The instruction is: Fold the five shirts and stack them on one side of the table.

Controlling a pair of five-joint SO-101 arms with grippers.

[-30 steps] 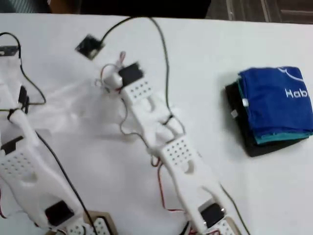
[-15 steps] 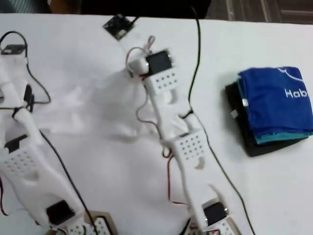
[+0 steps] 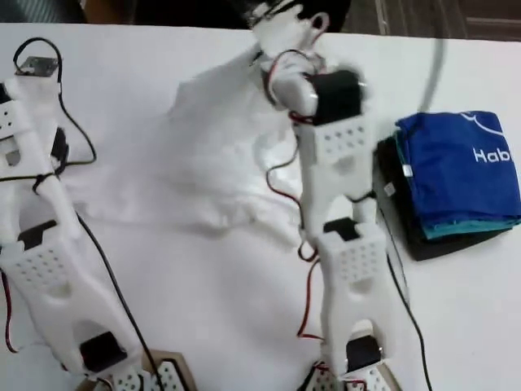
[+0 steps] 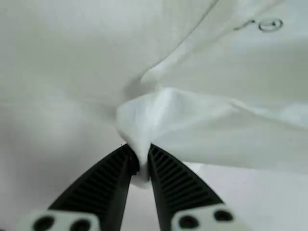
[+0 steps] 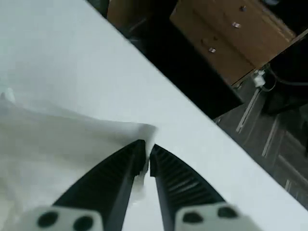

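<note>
Two sets of jaws clamp the white shirt (image 3: 220, 155) after the right arm (image 3: 338, 163) hauled its corner toward the table's (image 3: 456, 326) far edge, likely spreading it for folding.

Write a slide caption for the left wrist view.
Left gripper shut on a bunched fold of the white fabric shirt, cloth fanning out beyond its tips.

Plain white flat-topped counter (image 3: 456, 326), running to a straight far edge. Beyond that edge, a strip of dark plank floor (image 3: 480, 16).

From the right wrist camera: the same counter (image 5: 57, 43) edge, with a light-brown wooden drawer unit (image 5: 231, 36) well beyond it. Two small metal pulls (image 5: 211, 49) on its front. Just beside the unit, a thin black cable with a white plug (image 5: 260, 77). Grey-brown floorboards (image 5: 274, 139) below.
</note>
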